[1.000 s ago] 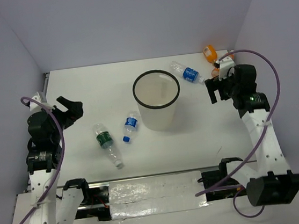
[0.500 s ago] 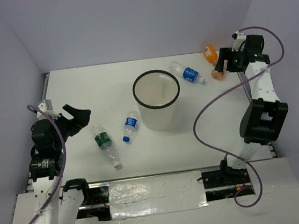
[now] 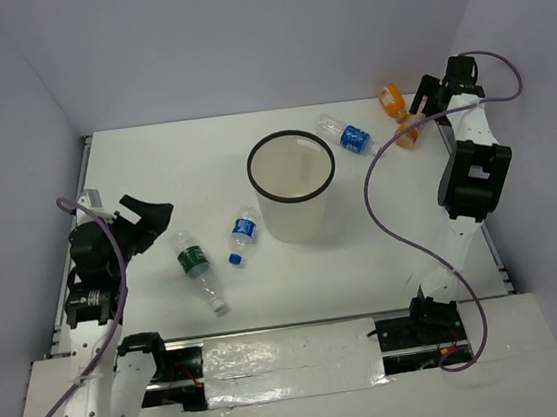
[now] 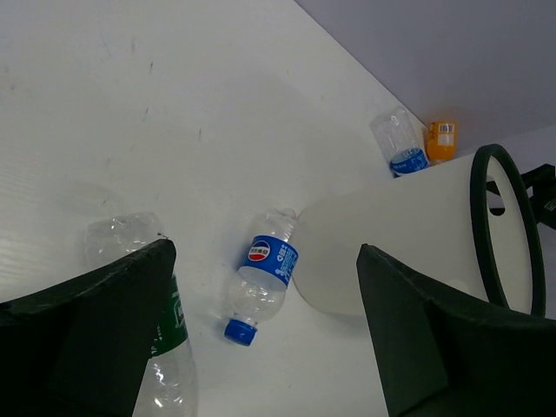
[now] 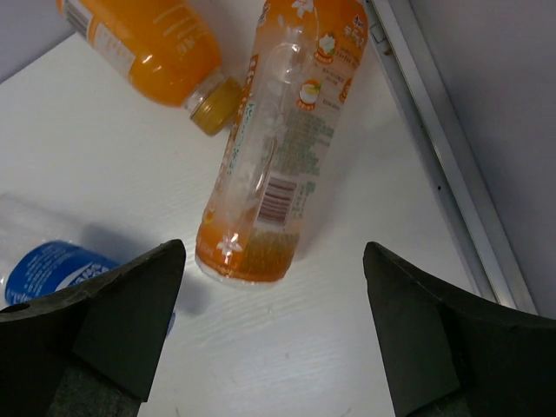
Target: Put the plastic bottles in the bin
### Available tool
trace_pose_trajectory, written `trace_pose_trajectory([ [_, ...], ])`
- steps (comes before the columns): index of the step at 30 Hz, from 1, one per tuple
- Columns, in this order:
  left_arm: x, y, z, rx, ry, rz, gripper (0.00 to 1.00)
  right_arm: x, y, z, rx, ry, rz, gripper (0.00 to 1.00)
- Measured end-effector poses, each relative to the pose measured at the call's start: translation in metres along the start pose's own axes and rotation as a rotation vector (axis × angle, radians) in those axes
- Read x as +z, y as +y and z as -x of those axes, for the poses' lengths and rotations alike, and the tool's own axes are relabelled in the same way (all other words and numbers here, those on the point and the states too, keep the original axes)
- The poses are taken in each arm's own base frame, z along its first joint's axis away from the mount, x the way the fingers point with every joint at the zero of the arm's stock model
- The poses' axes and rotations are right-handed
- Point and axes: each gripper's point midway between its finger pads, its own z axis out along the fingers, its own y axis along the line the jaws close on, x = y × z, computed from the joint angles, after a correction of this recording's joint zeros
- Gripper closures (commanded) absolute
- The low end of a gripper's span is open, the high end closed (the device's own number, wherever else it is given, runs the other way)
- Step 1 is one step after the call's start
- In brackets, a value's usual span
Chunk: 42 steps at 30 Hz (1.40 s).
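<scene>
Clear plastic bottle with an orange label (image 5: 278, 148) lies on its side at the far right corner of the white counter (image 3: 153, 162), just beside a small orange bottle (image 5: 143, 43) and near the metal edge rail (image 5: 443, 165). Right tool (image 5: 271, 252) hangs over its base end, spread wide and empty.

Risk, as judged: a pinch on that rounded end could squirt the bottle out and roll it into its neighbour or the rail.

Left tool (image 4: 265, 252) is spread and empty, near the clear green-labelled bottle (image 3: 197, 268).

Count: five bottles. These are the two orange, the green-labelled, a clear blue-labelled bottle (image 3: 348, 137) at the far right of the bin, and a second blue-labelled bottle (image 3: 243, 235) at its near left. One translucent white cylindrical bin with a black rim (image 3: 298, 221) stands at centre, with no bottle seen inside.
</scene>
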Motion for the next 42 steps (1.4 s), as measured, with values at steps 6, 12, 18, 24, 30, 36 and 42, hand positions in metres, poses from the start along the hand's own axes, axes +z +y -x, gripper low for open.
trace_pose_trajectory([
  [6, 0.023, 0.007, -0.006, -0.047, 0.045, 0.024, 0.01, 0.036, 0.005, -0.011, 0.017, 0.021, -0.022, 0.07],
  [12, 0.029, 0.003, -0.003, -0.070, 0.039, 0.007, 0.01, 0.062, 0.014, -0.027, 0.024, 0.057, -0.010, 0.08],
  [18, 0.030, -0.004, 0.004, -0.087, 0.012, -0.020, 0.01, 0.068, 0.020, -0.030, 0.048, 0.070, 0.014, 0.14],
  [24, 0.030, -0.006, 0.005, -0.092, 0.009, -0.029, 0.01, 0.070, 0.026, -0.047, 0.094, 0.119, 0.045, 0.19],
  [30, 0.029, -0.008, 0.006, -0.095, 0.003, -0.037, 0.01, 0.072, 0.028, -0.068, 0.135, 0.180, 0.058, 0.27],
  [36, 0.023, -0.015, 0.010, -0.110, -0.016, -0.061, 0.01, 0.071, 0.028, -0.072, 0.163, 0.182, 0.080, 0.42],
  [42, 0.016, -0.019, 0.012, -0.104, -0.033, -0.083, 0.00, 0.051, 0.021, -0.088, 0.170, 0.211, 0.085, 0.55],
])
